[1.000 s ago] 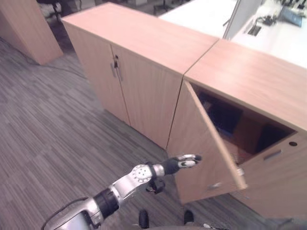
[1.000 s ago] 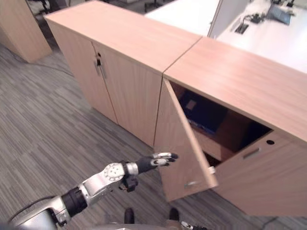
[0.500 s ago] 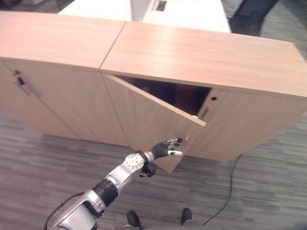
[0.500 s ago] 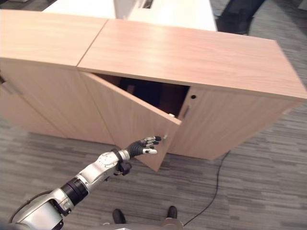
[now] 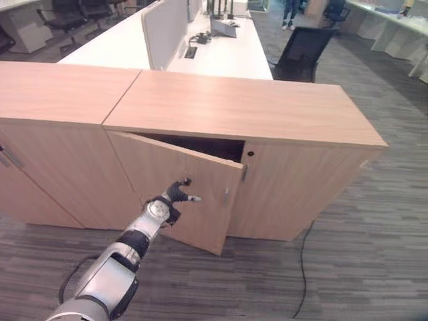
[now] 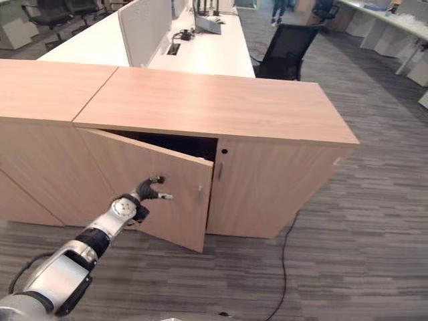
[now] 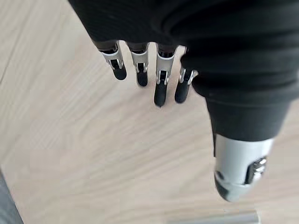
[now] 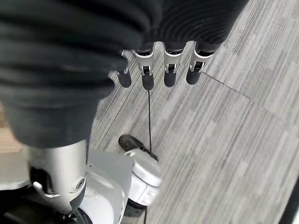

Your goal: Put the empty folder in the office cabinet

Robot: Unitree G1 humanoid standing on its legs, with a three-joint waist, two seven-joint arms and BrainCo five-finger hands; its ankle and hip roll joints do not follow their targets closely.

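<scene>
The office cabinet [image 5: 241,110] is a light wooden unit with two doors. Its left door [image 5: 207,214] stands a little ajar, leaving a narrow dark gap at the top where I cannot make out the inside. My left hand [image 5: 175,195] is open, its straight fingers [image 7: 140,70] against the door's outer face, a short way from the metal handle [image 5: 226,196] near the door's free edge. My right hand [image 8: 169,70] hangs open over the carpet, holding nothing.
A matching shut cabinet [image 5: 53,87] adjoins on the left. Behind stand a white desk [image 5: 200,47] with a divider and a black chair [image 5: 301,53]. A black cable [image 5: 304,267] trails on the grey carpet [image 5: 361,254] at the front right.
The camera has swung round to face the cabinet. The left door has gone from wide open to nearly shut, with my left hand following it on its outer face.
</scene>
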